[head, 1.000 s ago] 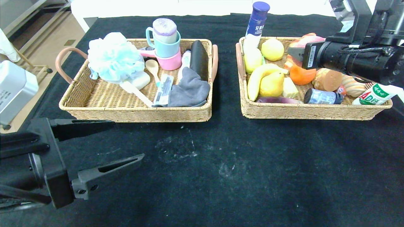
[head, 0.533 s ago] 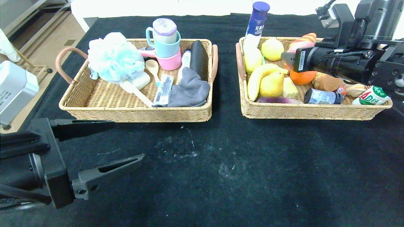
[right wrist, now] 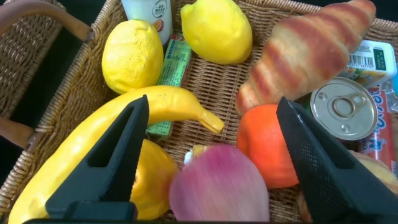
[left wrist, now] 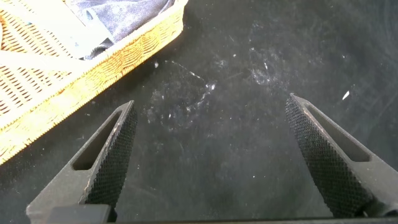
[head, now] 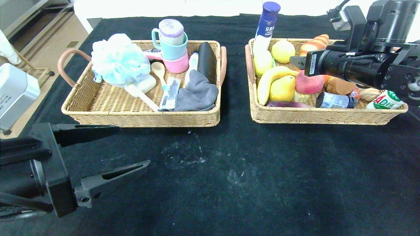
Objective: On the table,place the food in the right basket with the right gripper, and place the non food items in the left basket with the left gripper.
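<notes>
The right gripper [right wrist: 211, 155] hangs over the right basket [head: 328, 116], jaws spread wide with nothing clamped — the red-pink peach [right wrist: 219, 183] sits loose between and just below the fingertips, among the banana [right wrist: 124, 130], the pear [head: 281, 88] and an orange [right wrist: 270, 144]. The peach looks blurred in the wrist view, so it may not have settled. The step in hand appears to be the release. Done well, it means lifting straight up with the fingers kept apart, so neither pad brushes the peach or the banana beside one finger.

Room is tight inside the basket: a croissant [right wrist: 311, 53] and a can [right wrist: 342, 106] lie just beyond the far finger, two lemons [right wrist: 217, 28] ahead of the tips, and a tall bottle [head: 266, 24] stands at the wicker rim. The open way out is upward, then toward the bare black table [head: 229, 170] in front.

The left gripper [left wrist: 214, 155] rests parked over the cloth, jaws wide and empty, the left basket [left wrist: 68, 84] just beyond one fingertip — the blue pouf [head: 118, 59] and compass case [head: 170, 93] already inside it.
</notes>
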Robot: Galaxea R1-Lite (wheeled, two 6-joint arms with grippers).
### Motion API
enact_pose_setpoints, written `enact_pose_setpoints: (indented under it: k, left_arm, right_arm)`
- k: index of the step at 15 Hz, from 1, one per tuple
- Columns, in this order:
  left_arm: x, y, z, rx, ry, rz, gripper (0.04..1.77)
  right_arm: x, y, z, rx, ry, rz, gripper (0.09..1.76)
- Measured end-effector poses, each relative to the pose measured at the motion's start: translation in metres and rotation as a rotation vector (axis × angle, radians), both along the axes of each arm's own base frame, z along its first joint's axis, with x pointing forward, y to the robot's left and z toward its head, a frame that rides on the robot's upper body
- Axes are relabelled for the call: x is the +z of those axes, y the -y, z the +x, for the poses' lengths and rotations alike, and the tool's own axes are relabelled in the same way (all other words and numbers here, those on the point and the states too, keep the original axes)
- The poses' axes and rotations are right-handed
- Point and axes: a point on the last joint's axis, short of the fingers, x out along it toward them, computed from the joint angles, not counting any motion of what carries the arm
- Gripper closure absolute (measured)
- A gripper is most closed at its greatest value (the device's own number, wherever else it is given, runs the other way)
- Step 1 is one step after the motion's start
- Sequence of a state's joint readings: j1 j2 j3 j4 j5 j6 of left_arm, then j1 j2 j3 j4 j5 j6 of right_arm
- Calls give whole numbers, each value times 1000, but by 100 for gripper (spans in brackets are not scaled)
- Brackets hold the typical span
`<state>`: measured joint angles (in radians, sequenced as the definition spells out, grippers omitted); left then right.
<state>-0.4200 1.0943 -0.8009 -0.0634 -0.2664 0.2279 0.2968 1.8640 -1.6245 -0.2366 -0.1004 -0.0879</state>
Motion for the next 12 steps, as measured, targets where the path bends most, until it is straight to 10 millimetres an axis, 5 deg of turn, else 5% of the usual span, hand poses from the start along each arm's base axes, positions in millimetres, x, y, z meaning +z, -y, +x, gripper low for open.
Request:
enact_pose_setpoints:
  k: [7,12]
  left_arm:
    - [0,0,0,0,2,-2,9]
    - [2,-1,-1,1,8,-7,9]
  right_arm:
    - [0,4,-6,6,-6,-4,22]
    - [6,10,-40,37,-27,-14,18]
